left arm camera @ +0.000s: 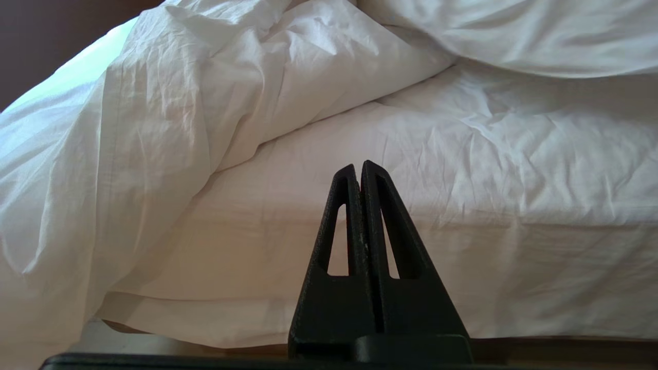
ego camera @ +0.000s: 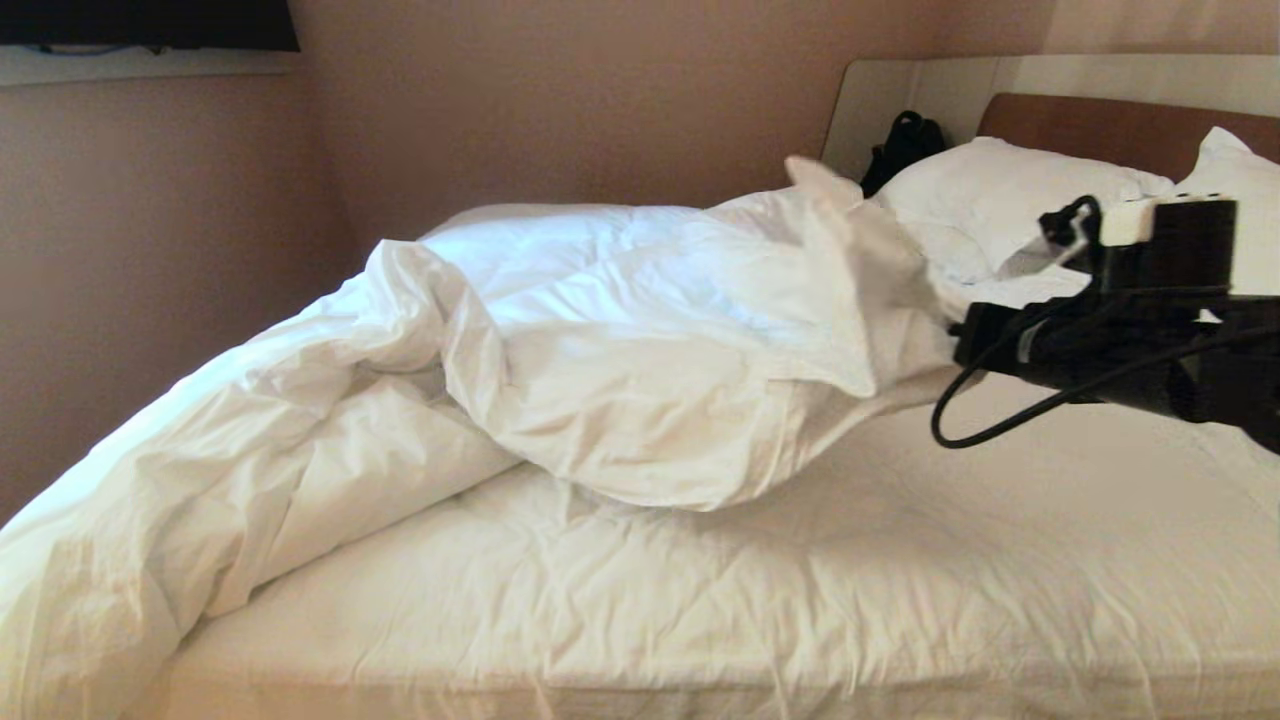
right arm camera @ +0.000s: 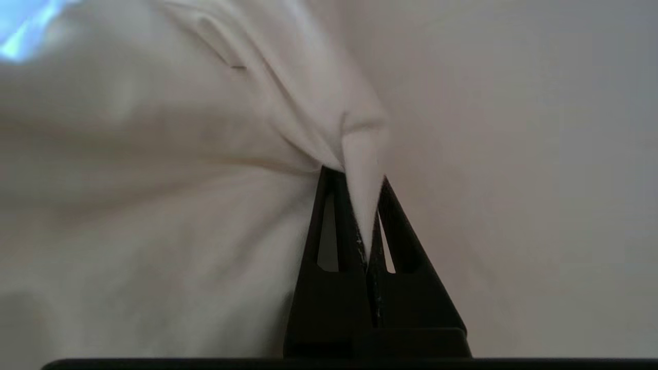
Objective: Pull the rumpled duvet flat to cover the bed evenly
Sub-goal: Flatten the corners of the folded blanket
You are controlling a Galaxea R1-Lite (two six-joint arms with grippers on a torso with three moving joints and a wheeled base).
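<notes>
The duvet [ego camera: 600,350] is seen heaped in a rumpled ridge across the far and left side of the bed [ego camera: 800,600], one end spilling over the left edge, while the near part of the sheeted mattress is left uncovered. A fold of the duvet is pinched between the closed fingers of the right gripper [right arm camera: 366,205], which is held above the mattress near the pillows [ego camera: 990,200] on the right side. The left gripper [left arm camera: 360,169] is parked low beside the near side of the bed, its fingers pressed together and nothing held
</notes>
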